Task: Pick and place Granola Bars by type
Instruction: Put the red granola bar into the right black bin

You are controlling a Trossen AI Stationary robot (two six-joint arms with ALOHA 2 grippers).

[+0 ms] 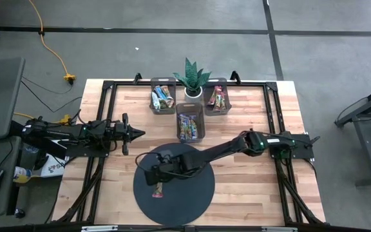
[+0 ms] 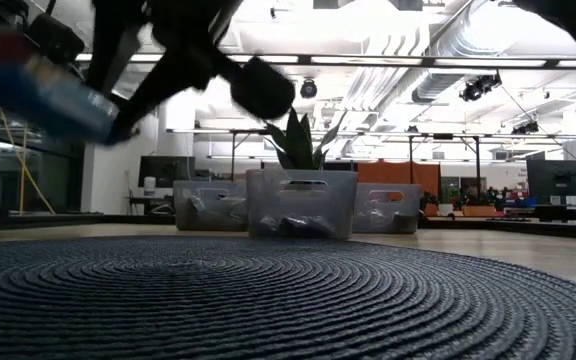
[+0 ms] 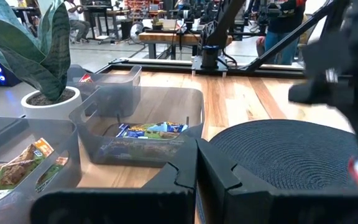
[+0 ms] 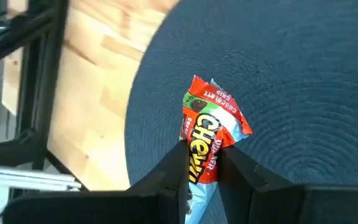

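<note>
Right end effector gripping a red granola bar over the mat

The right end effector point(image 4: 204, 171) pinches a red Chewy granola bar point(image 4: 209, 134) above the dark round mat point(image 1: 192, 193). The left end effector point(image 1: 137, 134), fingers together, waits over the tabletop point(image 1: 250, 193) beside three grey bins point(image 1: 190, 122).

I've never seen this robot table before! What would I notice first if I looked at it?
First you'd spot the right tool pinching a red granola bar over the big dark round mat at the table's near edge. Behind the mat stand three grey bins with more bars inside, around a spiky green plant in a white pot. The left tool waits at the left side, fingers together.
</note>
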